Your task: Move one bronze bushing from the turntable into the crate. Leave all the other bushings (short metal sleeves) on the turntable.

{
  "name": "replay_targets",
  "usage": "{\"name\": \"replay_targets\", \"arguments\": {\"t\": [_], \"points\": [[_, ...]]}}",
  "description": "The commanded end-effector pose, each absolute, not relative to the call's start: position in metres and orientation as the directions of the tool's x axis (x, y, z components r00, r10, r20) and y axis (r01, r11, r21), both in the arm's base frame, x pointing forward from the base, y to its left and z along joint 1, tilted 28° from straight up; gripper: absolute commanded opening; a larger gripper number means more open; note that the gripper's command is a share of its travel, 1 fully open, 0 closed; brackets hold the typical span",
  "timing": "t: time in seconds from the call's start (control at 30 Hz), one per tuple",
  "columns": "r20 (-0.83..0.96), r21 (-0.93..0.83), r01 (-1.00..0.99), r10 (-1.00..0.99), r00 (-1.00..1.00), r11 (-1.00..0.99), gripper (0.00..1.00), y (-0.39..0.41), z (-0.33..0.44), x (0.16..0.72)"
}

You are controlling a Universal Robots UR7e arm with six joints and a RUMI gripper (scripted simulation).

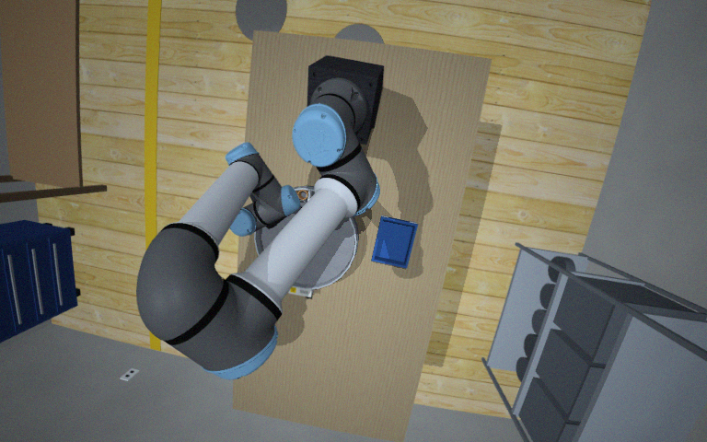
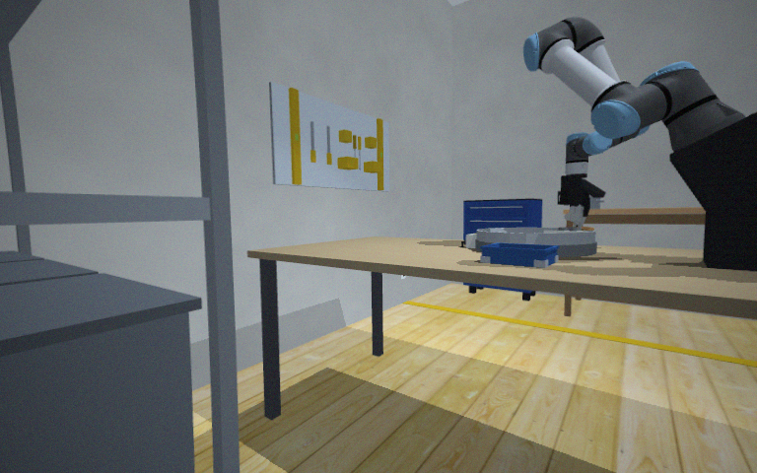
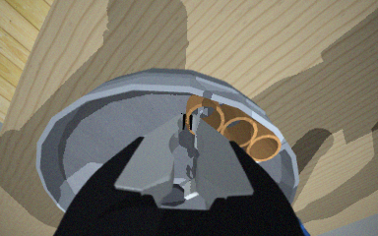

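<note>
Three bronze bushings stand in a row inside the right rim of the grey turntable in the wrist view: the nearest bushing beside my fingers, a middle bushing and a far bushing. My gripper points down and is shut on the left wall of the nearest bushing, one fingertip inside its ring and one outside. That bushing is upright among the others, and its foot is partly hidden. The arm hides the gripper in the top view. The blue crate sits beside the turntable.
The turntable's raised rim surrounds the bushings. A small white box with a yellow label sits at the turntable's edge. The black robot base stands at one end of the wooden table. The arm's long links hang over the turntable.
</note>
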State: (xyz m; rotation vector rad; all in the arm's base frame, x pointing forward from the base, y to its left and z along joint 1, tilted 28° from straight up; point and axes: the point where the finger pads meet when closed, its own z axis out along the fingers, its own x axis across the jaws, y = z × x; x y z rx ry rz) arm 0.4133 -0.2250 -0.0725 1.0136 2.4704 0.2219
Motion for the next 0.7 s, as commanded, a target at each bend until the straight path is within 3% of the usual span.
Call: {"name": "replay_targets", "arguments": {"t": [0.0, 0.67], "points": [[-0.354, 0.313, 0.623, 0.696, -0.624, 0.717, 0.00, -0.226, -0.072, 0.415], [-0.352, 0.314, 0.624, 0.698, -0.623, 0.715, 0.00, -0.224, -0.058, 0.405]]}}
